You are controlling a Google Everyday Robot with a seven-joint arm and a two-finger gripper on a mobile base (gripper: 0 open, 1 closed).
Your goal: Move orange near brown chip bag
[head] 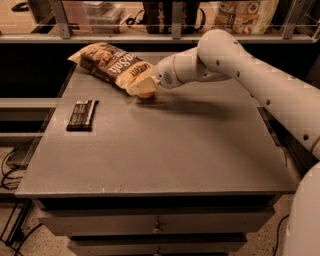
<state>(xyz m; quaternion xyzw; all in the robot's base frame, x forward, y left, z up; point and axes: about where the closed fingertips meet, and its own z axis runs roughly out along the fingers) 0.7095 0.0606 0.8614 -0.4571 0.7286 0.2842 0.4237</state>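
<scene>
The brown chip bag (111,62) lies crinkled at the back left of the grey table (165,150), with white lettering on its face. The orange (146,94) sits low at the table surface right against the bag's near right end, mostly covered by my gripper. My gripper (142,86) reaches in from the right on the white arm (240,65) and is opening around the orange, with only the fruit's lower edge showing.
A flat black bar-shaped packet (81,114) lies near the table's left edge. A rail with shelves and packaged goods (247,12) runs behind the table. Drawers (157,227) sit under the front edge.
</scene>
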